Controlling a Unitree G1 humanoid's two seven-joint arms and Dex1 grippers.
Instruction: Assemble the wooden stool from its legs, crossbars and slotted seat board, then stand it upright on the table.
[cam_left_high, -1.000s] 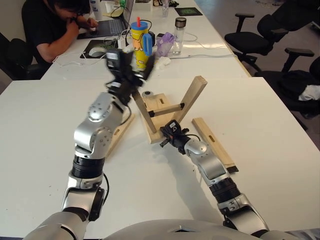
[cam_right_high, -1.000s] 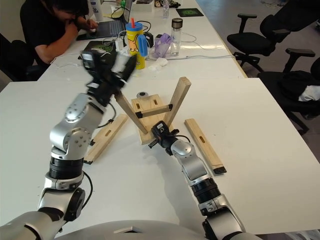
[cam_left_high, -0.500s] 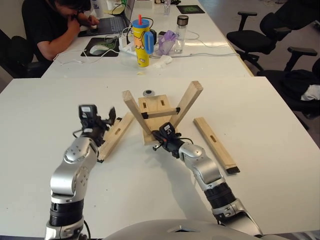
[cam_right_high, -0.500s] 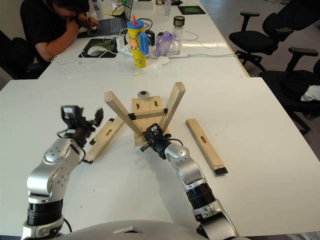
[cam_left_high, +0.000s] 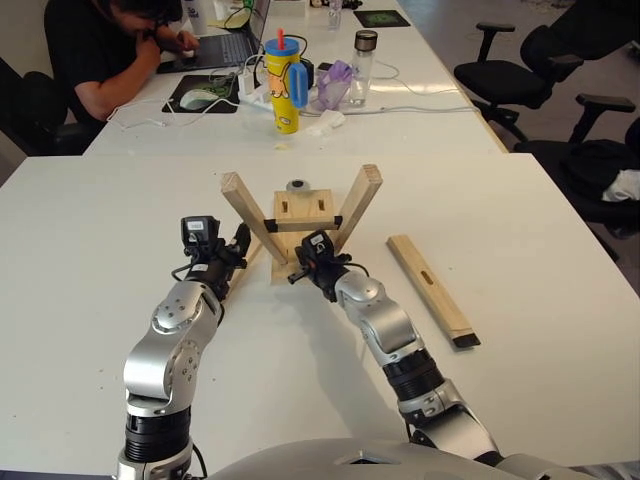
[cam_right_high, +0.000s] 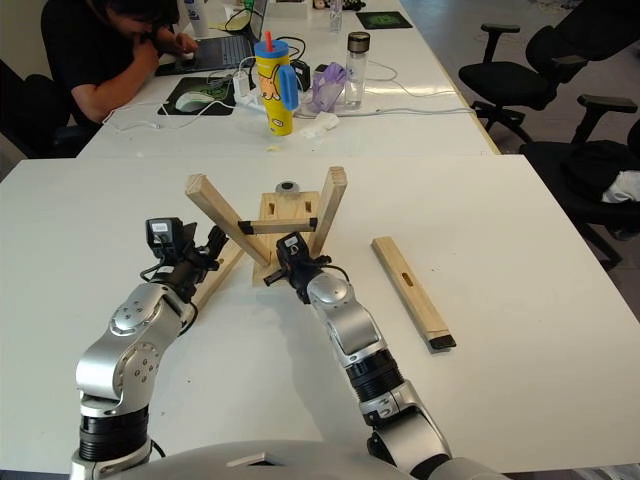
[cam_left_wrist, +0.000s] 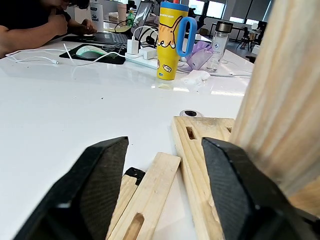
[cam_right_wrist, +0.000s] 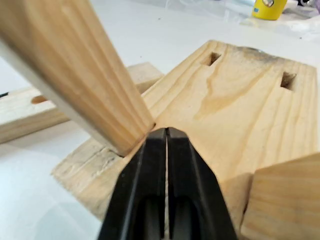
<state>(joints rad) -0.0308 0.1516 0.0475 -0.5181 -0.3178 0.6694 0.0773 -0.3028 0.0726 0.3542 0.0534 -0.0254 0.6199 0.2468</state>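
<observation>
Left wrist view: my left gripper (cam_left_wrist: 165, 146) hangs spread over the loose leg (cam_left_wrist: 152, 190); I should centre before squeezing, right gripper (cam_right_wrist: 166, 131) pinched empty against the seat board (cam_right_wrist: 240, 95).

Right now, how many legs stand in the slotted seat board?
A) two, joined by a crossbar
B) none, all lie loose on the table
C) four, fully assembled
A: a left leg and a right leg slant up from the seat board, linked by a crossbar; a loose leg lies flat on the table.
</observation>
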